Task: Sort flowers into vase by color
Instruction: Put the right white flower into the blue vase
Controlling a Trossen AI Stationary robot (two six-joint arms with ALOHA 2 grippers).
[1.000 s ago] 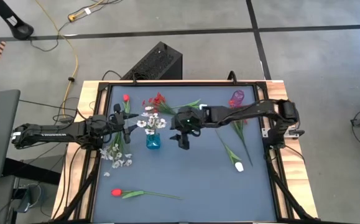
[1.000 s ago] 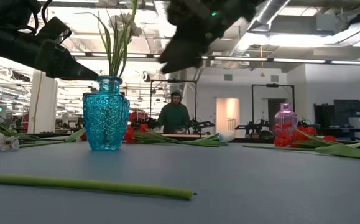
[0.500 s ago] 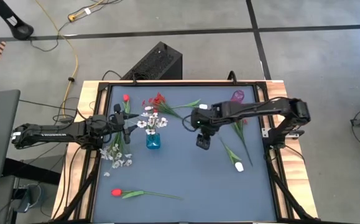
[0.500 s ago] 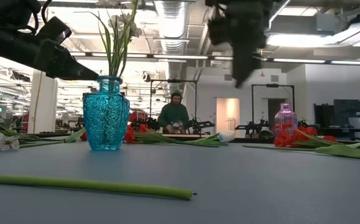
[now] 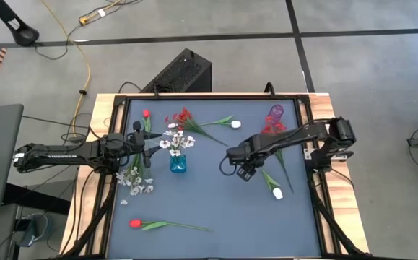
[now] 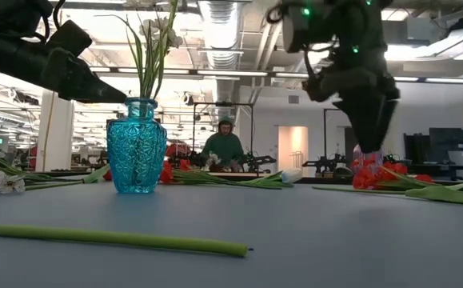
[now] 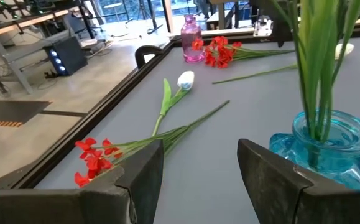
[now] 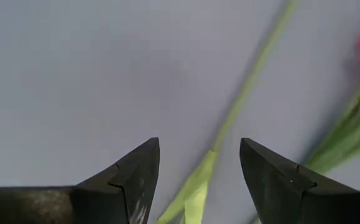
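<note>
A blue glass vase (image 5: 177,165) stands left of the table's middle with white flowers (image 5: 173,137) in it. An empty pink vase (image 5: 275,112) stands at the far right, with red flowers lying beside it. A white tulip (image 5: 277,193) lies at the right, its stem (image 8: 248,81) running toward the pink vase. My right gripper (image 5: 245,171) is open, pointing down just above that stem, touching nothing. My left gripper (image 5: 148,148) is open and empty, level, just left of the blue vase (image 7: 323,143). A red tulip (image 5: 134,224) lies near the front left.
A red spray (image 5: 183,115), a second white tulip (image 5: 235,124) and a red tulip (image 5: 146,113) lie along the far side. A white spray (image 5: 133,180) lies under the left arm. The mat between the blue vase and the front edge is bare apart from the red tulip's stem (image 6: 111,237).
My right gripper has gone from beside the blue vase toward the table's right and near edges, turned to point down, and come down over the white tulip's stem. It stays open. The flowers and vases have not moved.
</note>
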